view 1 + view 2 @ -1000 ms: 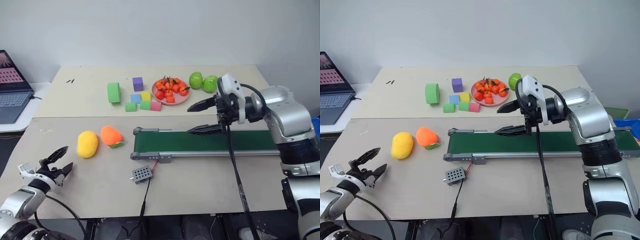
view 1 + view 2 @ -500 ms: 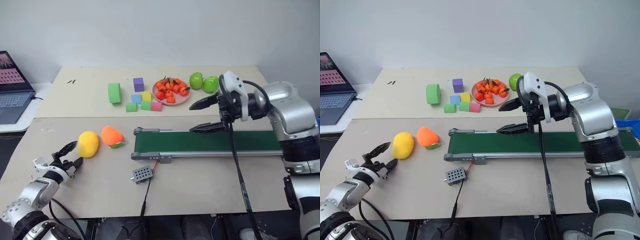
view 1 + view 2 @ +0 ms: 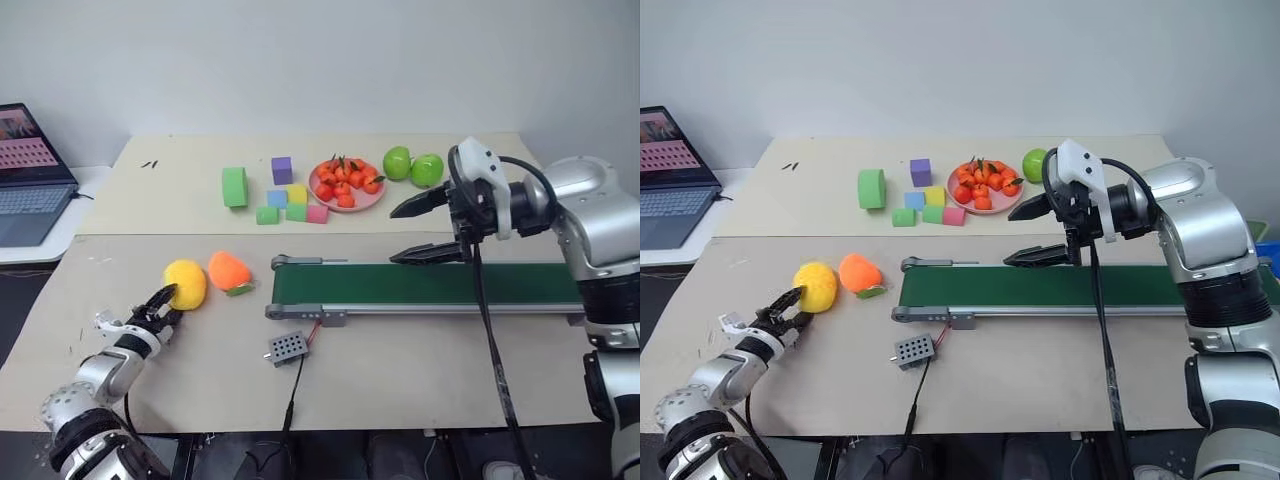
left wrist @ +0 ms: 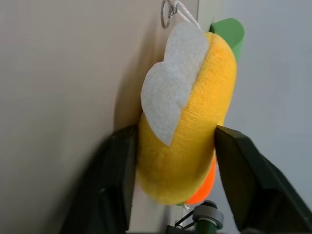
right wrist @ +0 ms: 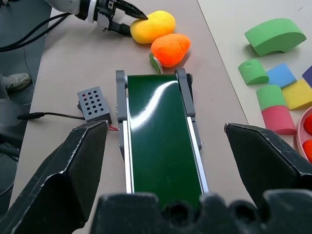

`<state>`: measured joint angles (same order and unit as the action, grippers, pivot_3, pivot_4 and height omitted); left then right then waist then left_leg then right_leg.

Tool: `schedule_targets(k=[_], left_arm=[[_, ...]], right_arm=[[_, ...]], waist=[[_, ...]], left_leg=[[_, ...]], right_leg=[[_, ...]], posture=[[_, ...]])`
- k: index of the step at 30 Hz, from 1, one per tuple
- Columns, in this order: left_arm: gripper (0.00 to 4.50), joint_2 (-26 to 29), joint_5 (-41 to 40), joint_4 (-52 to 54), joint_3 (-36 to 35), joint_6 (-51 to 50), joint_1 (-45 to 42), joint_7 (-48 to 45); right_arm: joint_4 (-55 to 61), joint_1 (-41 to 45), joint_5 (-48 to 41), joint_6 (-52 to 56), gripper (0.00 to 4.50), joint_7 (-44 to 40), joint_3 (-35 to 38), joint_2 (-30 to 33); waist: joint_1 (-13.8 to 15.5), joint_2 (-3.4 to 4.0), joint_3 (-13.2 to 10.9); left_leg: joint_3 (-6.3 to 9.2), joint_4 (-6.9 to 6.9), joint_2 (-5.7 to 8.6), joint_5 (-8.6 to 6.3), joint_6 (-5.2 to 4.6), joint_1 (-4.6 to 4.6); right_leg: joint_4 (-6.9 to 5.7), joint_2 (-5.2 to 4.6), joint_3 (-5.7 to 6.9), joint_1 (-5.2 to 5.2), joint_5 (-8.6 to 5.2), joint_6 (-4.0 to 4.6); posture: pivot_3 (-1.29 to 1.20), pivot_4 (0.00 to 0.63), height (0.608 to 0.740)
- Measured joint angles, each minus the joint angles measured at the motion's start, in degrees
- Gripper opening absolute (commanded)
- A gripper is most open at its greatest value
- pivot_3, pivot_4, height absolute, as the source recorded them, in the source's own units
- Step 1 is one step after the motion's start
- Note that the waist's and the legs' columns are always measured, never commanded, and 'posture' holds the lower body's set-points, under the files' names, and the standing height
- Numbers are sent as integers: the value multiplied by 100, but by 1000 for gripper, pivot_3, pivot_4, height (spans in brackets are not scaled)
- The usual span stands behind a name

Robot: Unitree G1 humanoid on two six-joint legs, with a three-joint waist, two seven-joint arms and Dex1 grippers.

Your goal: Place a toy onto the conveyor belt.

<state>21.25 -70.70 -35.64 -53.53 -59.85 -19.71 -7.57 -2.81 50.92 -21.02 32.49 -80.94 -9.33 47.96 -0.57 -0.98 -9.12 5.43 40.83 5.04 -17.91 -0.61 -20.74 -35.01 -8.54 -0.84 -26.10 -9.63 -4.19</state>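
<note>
As the left gripper (image 3: 165, 303) clamped its black fingers on the yellow oval soft toy (image 3: 186, 284) on the table | orange leafed fruit toy (image 3: 228, 271) touching beside: could get dragged | dark-green conveyor belt (image 3: 420, 284) bare | right gripper (image 3: 412, 230) hung wide open, empty

Head stereo pair: looked forward and down from above the near table edge over the whole table (image 3: 400, 380); the two eyes gave almost the same scene, shifted slightly sideways.

Left wrist camera: sat very close, low along the tabletop, facing the yellow toy (image 4: 190, 126) between its own fingers (image 4: 117, 165).

Right wrist camera: looked down from above along the conveyor belt (image 5: 161, 136) toward its far roller end; shared the toy, orange toy (image 5: 170, 48), grey box (image 5: 93, 104) and foam blocks (image 5: 275, 35) with the head views.
</note>
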Motion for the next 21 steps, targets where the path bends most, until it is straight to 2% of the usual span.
schedule_targets(k=[1,4,12,14,19,21], left_arm=[[1084,3,5,-10,9,2,-11,-45],[29,21,-9,-11,51,7,-52,-156],[29,-41,-42,328,83,224,59,-288],[29,-52,-55,701,128,270,87,-366],[29,-43,-17,2414,538,841,-3,-808],[29,115,370,3079,974,1263,-125,-1080]], right_arm=[[-1,-6,9,-2,4500,0,0,3],[-6,-12,64,-35,4500,0,-4,5],[-48,-11,90,-89,4500,0,-9,-10],[-86,-11,135,-97,4500,0,-14,-31],[-180,-10,184,-181,4500,-1,-21,-153],[-207,-9,190,-214,4500,0,-27,-227]], waist=[[4,1,0],[33,25,15],[0,25,15],[-12,5,5],[-15,-16,-3],[-9,-17,-4]], left_leg=[[0,0,0,0,0,0],[0,1,1,0,0,3],[0,1,-1,4,7,3],[2,1,-3,4,7,-7],[5,2,-11,3,5,-27],[7,2,-7,3,5,-35]], right_leg=[[0,0,0,0,0,0],[0,-2,0,6,0,0],[-3,1,1,3,1,2],[-2,2,2,-4,2,2],[6,2,6,-13,2,3],[7,2,10,-15,2,3]], posture=[[0,150,740],[0,150,740],[0,150,740],[0,150,740],[0,150,740],[0,150,740]])
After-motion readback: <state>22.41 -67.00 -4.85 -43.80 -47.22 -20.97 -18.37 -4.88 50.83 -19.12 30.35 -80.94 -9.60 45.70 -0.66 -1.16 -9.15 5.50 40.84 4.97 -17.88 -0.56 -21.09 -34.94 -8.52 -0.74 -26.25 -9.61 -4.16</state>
